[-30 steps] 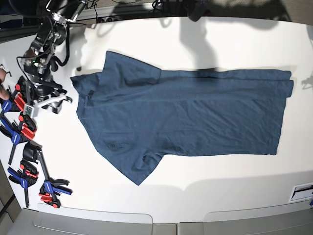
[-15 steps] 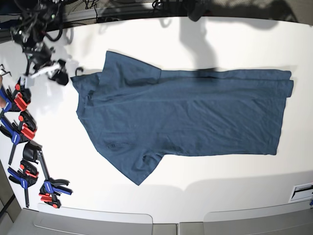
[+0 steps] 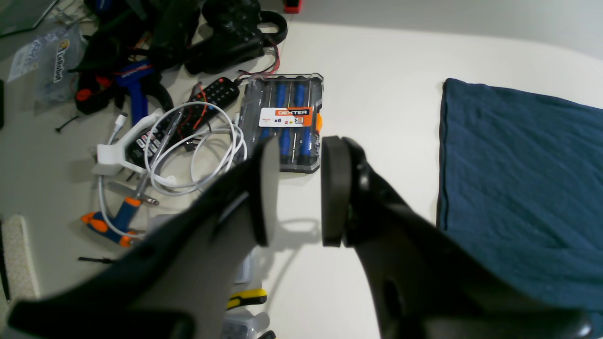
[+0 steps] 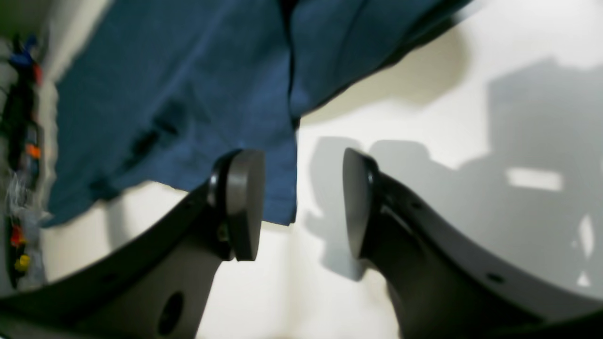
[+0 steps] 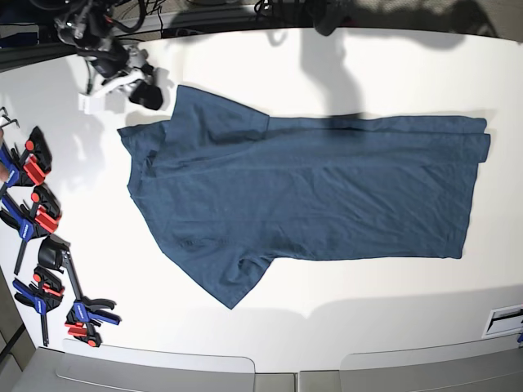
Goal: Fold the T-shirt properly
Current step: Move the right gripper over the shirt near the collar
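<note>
T-shirt (image 5: 302,196): flat on your worktop (image 5: 343,73), long axis left-right, collar left, hem right.
Your right end effector (image 4: 301,202) and left end effector (image 3: 292,188): both released, empty.

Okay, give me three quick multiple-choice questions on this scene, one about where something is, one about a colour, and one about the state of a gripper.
1. Where do the red-and-blue bar clamps lie?
A. Along the white table's left edge in the base view
B. On the shirt
C. Beside the hem

2. What colour is the spread cotton T-shirt?
A. Red
B. Dark navy-teal
C. White

3. How is the right gripper?
A. Shut on a sleeve
B. Open, holding nothing
C. Out of view

Answers: 1 A, the clamps sit left of the collar. 2 B, the fabric looks navy-teal in every view. 3 B, a clear gap shows between its pads above the white table.
</note>
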Controlling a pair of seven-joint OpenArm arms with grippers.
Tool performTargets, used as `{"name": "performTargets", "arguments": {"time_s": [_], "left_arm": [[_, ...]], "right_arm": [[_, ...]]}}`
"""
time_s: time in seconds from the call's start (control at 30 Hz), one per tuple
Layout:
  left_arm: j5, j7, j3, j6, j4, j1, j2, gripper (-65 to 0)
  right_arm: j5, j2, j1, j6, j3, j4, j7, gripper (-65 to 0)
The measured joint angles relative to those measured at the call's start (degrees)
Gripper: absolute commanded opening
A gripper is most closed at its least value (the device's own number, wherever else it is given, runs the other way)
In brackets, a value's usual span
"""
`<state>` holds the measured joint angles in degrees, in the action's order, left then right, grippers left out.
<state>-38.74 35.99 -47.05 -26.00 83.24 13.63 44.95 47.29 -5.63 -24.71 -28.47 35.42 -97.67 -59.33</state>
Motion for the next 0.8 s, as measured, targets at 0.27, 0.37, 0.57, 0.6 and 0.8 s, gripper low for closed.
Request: {"name": "performTargets", "arguments": {"time_s": [0.27,0.37,0.57,0.6,0.8], "left_arm": [[0.0,0.0,0.0,0.0,0.0,0.0,0.0,-50.7],[0.0,0.0,0.0,0.0,0.0,0.0,0.0,-50.7],[0.0,0.0,0.0,0.0,0.0,0.0,0.0,-50.7],[0.0,0.0,0.0,0.0,0.0,0.0,0.0,-50.7],[0.0,0.0,0.0,0.0,0.0,0.0,0.0,-50.7]], "right_arm": [[-4.3,4.3,0.0,1.7,-5.7,0.0,1.2,-39.6],[-4.2,4.6,0.0,1.7,-5.7,0.0,1.2,-39.9],[-4.5,4.5,0.0,1.7,-5.7,0.0,1.0,-63.6],[-4.5,4.5,0.0,1.7,-5.7,0.0,1.0,-65.0],[0.7,4.5,1.7,1.0,-5.7,0.0,1.4,-65.0]]}}
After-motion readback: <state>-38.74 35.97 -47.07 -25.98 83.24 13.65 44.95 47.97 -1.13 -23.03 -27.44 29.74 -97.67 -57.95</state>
